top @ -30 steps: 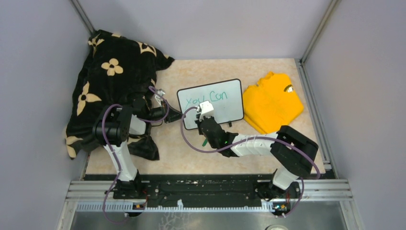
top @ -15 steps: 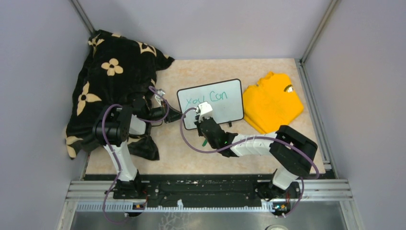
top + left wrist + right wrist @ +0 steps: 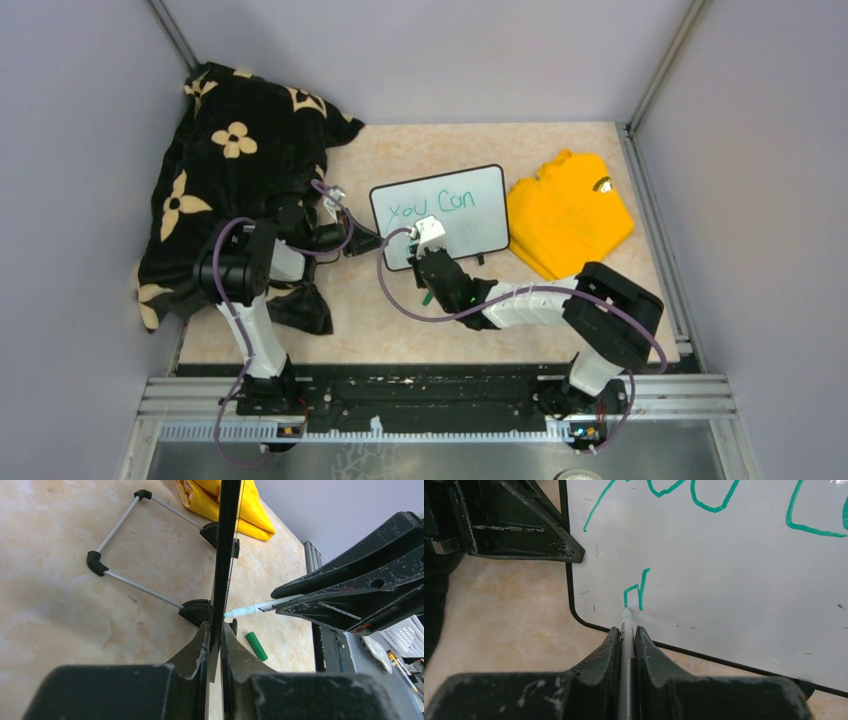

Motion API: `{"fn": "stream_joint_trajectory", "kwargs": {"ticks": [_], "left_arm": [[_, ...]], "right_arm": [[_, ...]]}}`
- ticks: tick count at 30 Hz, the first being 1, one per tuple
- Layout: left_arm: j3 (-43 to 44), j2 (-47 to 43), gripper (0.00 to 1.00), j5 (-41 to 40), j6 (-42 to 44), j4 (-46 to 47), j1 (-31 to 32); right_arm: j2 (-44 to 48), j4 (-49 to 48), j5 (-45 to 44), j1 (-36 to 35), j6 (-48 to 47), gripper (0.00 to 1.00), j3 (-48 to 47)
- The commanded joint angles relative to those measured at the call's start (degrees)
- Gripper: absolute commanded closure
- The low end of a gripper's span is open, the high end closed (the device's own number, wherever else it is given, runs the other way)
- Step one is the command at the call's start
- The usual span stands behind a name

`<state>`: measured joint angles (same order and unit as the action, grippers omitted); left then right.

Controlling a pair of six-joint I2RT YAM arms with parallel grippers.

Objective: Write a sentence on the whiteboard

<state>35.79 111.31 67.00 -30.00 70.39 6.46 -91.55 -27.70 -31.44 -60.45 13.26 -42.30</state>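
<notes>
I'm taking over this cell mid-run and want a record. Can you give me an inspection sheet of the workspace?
Surface: beige marbled table, no spills seen.
Job's things: whiteboard propped on its wire stand, green writing on the top line, second line begun lower left; marker tip at the board.
Clutter: green cap loose on the table; black flowered blanket on the left; yellow shirt on the right.
Grippers: left gripper shut on the whiteboard's edge; right gripper shut on the marker.
Cables: purple cables looping over the table.
Surroundings: grey walls.
</notes>
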Motion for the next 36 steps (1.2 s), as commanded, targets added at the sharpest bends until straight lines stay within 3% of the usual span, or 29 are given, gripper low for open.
{"fn": "stream_joint_trajectory", "kwargs": {"ticks": [1,36], "left_arm": [[-0.03,0.20,1.00,-0.46,1.51,-4.84,1.25],[0.07,0.32,1.00,-0.47,1.69,-5.17,1.36]], "right_arm": [[2.16,0.85,-2.85,1.06,-0.28,1.00,0.73],[7.33,-1.54,0.04,2.44,-2.80,1.00,0.47]]}}
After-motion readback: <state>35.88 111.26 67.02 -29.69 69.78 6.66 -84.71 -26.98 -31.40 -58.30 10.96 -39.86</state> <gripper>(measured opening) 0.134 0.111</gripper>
